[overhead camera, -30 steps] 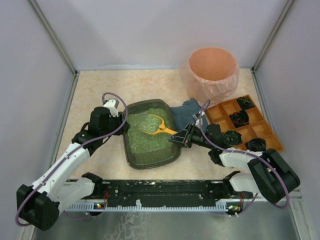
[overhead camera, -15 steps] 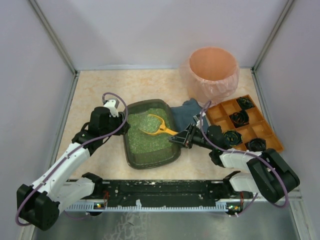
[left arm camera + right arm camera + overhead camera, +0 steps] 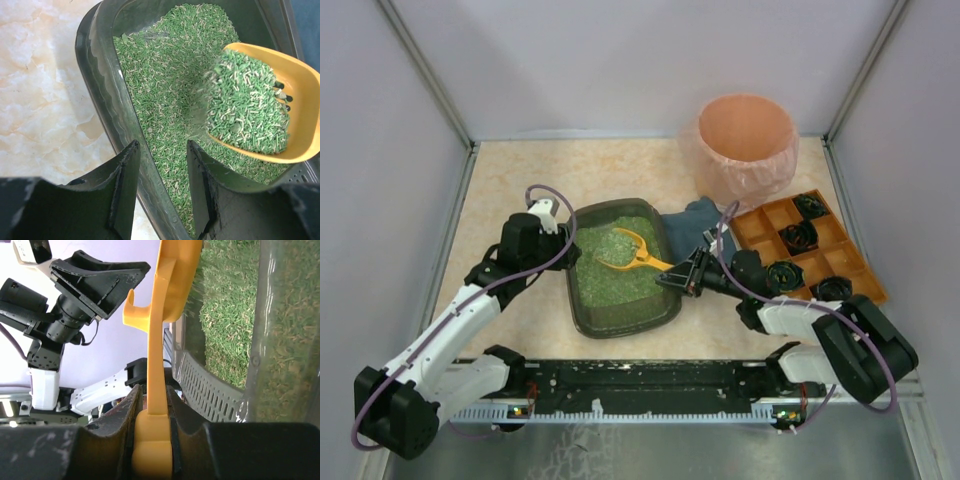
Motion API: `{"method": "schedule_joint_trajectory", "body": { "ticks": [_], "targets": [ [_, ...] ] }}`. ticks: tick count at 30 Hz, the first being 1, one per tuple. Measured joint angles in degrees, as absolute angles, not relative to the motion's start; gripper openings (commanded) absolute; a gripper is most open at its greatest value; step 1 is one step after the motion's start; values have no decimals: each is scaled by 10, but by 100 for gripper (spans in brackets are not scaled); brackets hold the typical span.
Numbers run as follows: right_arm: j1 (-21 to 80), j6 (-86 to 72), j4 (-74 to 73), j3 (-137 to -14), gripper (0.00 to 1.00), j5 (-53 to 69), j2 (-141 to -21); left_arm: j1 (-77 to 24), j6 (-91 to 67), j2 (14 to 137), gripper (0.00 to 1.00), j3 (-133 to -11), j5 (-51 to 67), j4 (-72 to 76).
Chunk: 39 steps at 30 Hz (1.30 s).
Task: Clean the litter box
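Over litter box [image 3: 620, 325], right jaws clamp loaded yellow scoop [image 3: 638, 258]; left jaws hover part open above box rim.

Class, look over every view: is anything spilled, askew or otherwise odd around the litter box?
No spill shows. The litter box sits slightly askew on the table, and a blue cloth lies crumpled against its far right corner.
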State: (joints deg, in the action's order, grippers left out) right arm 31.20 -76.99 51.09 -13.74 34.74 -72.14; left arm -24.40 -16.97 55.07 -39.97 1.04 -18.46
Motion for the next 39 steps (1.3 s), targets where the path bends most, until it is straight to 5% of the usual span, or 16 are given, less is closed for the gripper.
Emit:
{"method": "schedule_joint_trajectory", "body": {
  "ticks": [39],
  "targets": [
    [303,-771,512,-145,0,364,-720,-244,-170,551,48,-400,11,-184]
  ]
}}
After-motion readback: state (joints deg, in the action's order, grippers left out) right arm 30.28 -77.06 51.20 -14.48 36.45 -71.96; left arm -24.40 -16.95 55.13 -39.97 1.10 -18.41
